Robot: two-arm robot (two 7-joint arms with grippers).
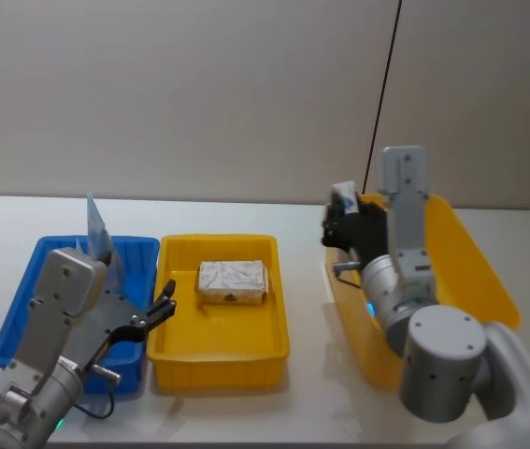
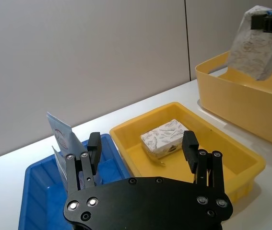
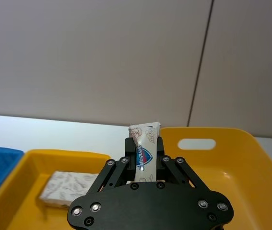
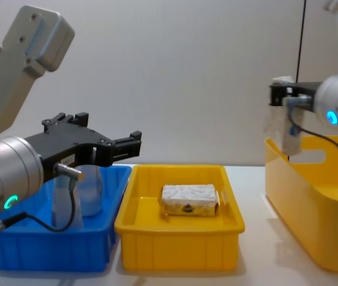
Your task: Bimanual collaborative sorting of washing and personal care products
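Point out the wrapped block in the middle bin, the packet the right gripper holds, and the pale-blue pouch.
wrapped block point(image 1: 233, 282), head view, top face.
held packet point(image 3: 144, 152), right wrist view, blue shield logo.
pale-blue pouch point(image 2: 61, 134), left wrist view, upper front.

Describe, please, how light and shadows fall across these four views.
Head view: soft, even light; the yellow plastic tray casts a faint shadow on the white table. Chest view: the open left hand reads dark against the wall. Left wrist view: a soft shadow edges the white marbled wrapped block. Right wrist view: no glare on the white packet with blue mark in the right hand.
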